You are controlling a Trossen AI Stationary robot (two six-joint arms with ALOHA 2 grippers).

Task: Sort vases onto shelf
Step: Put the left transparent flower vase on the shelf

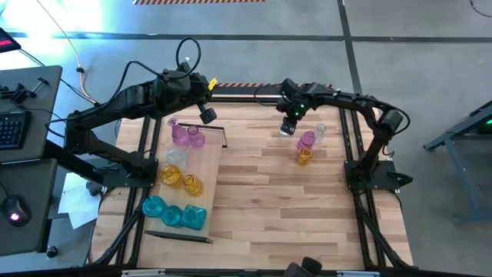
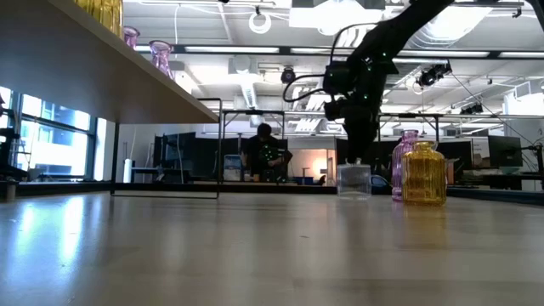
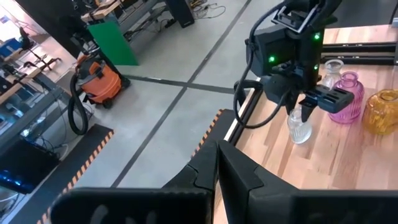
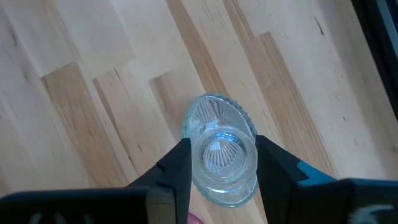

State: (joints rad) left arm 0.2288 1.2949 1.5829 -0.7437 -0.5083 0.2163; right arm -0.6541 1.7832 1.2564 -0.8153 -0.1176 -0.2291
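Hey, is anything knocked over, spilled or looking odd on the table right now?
Nothing stands out. The vases on the shelf stand upright in colour groups, and the pink vase and yellow vase stand upright. The right hand brackets an upright clear vase.

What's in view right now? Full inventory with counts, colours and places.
shelf: one, light wood, left part of the table
teal vases: three, teal, shelf's near end
amber vases: two, amber, mid shelf
clear shelf vase: one, clear, next to the amber pair
pink vases: two or three, pink, shelf's far end
loose vases: four (one pink, one amber, two clear), table's far right part
table: one, butcher-block
person: one, in the room behind
vacuum: one, orange, on the floor
left gripper: shut, above the shelf's far end
right gripper: at one clear loose vase
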